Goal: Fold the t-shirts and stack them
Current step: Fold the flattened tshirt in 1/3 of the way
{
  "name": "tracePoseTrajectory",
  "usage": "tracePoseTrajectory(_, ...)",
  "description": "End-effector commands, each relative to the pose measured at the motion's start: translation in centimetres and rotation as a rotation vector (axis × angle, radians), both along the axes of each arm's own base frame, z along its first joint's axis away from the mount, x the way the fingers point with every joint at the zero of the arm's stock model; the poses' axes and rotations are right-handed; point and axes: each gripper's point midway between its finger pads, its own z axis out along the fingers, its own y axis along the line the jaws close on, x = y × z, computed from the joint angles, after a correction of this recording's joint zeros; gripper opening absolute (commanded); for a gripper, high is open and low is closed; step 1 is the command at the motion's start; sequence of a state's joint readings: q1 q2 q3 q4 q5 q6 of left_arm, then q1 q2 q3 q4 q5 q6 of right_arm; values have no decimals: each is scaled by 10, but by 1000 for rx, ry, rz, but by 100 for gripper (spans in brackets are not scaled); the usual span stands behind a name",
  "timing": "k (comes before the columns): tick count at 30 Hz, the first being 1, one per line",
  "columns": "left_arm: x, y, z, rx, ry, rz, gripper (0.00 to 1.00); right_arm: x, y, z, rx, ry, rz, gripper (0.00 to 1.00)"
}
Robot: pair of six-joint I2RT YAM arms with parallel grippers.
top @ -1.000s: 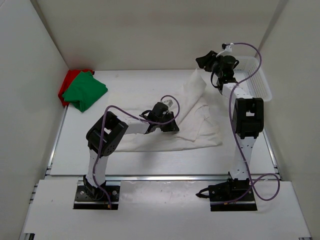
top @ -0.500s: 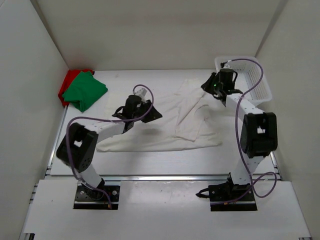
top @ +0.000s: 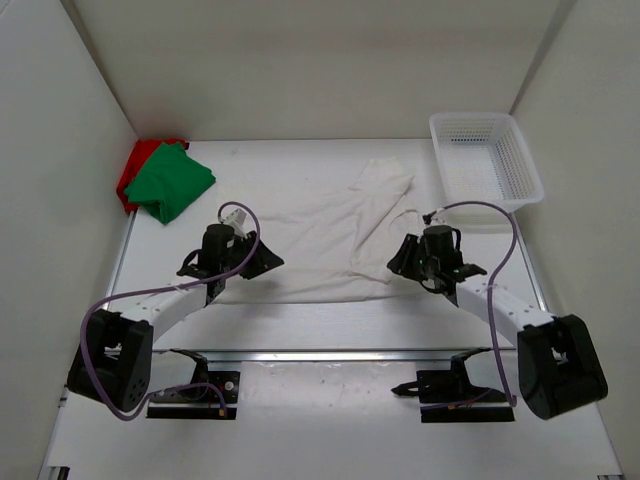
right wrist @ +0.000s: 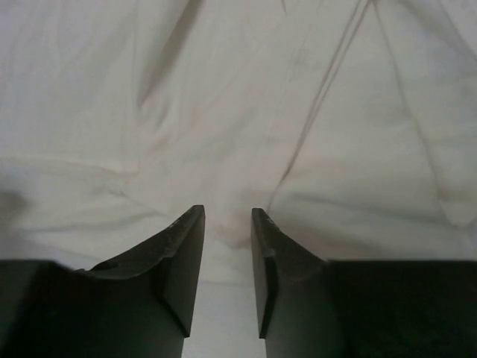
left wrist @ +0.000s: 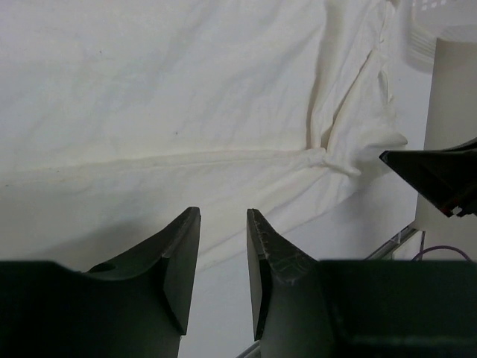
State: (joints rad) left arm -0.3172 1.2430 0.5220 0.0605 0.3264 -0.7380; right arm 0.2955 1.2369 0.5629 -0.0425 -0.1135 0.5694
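The white t-shirt (top: 330, 235) lies spread at the centre of the bench (top: 260, 160), green t-shirt (top: 170, 180) on red t-shirt (top: 133, 165) at ten o'clock, while my left end effector (top: 272, 262) and right end effector (top: 393, 265) hover parted and empty at its six-o'clock hem, which I'd pinch next.

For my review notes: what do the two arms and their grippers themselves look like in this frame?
The left arm and right arm have white links and bulky black joint housings, bolted to black base plates. A thin purple cable loops along each. The left gripper and right gripper are matt black; the jaws are paired wedge-shaped pieces with narrow tips. No markings show.
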Motion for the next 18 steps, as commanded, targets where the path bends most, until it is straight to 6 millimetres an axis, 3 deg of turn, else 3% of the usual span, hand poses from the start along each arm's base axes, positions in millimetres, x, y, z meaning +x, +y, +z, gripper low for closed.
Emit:
tracePoseTrajectory(1, -5, -4, 2, -14, -28, -28, 42, -23, -4, -10, 23, 10, -14, 32)
tracePoseTrajectory(7, -4, -17, 6, -35, -40, -59, 42, -36, -2, -20, 46, 32, -10, 36)
tracePoseTrajectory(18, -5, -19, -1, -25, -33, -56, 43, -28, 18, -18, 101, 43, 77, 35)
